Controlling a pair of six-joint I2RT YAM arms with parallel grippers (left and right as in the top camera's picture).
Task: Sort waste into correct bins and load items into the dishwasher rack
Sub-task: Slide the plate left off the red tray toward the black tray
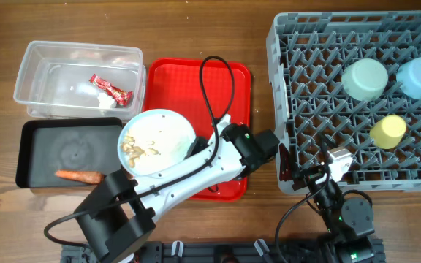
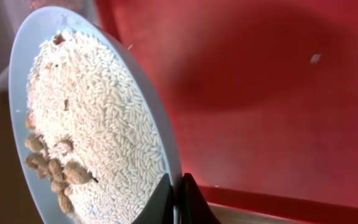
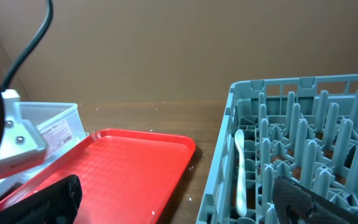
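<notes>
- Left gripper (image 2: 178, 200): I've got jaws pinched tight on rim of pale blue plate (image 1: 170, 130), at its right edge.
- Plate is tilted, not flat; it hangs over the join btw black tray (image 1: 35, 157) & red serving tray (image 1: 234, 80).
- On plate: white rice-like grains (image 2: 104, 118) over most of it, beige food scraps (image 2: 55, 171) bunched on side toward black tray.
- Carrot piece (image 1: 79, 175) lies in black tray, near its front wall.
- Clear tub (image 1: 31, 73), just behind black tray, has red candy wrapper (image 1: 110, 89) + white tissue (image 1: 97, 99) inside.
- Right gripper (image 3: 178, 196): my jaws spread wide, nothing btw them, by near-left corner of dishwasher rack (image 1: 283, 109).
- In rack: green bowl (image 1: 365, 79), blue bowl (image 1: 420, 77), yellow cup (image 1: 388, 131) at right; white spoon (image 3: 240, 171) along left wall.
</notes>
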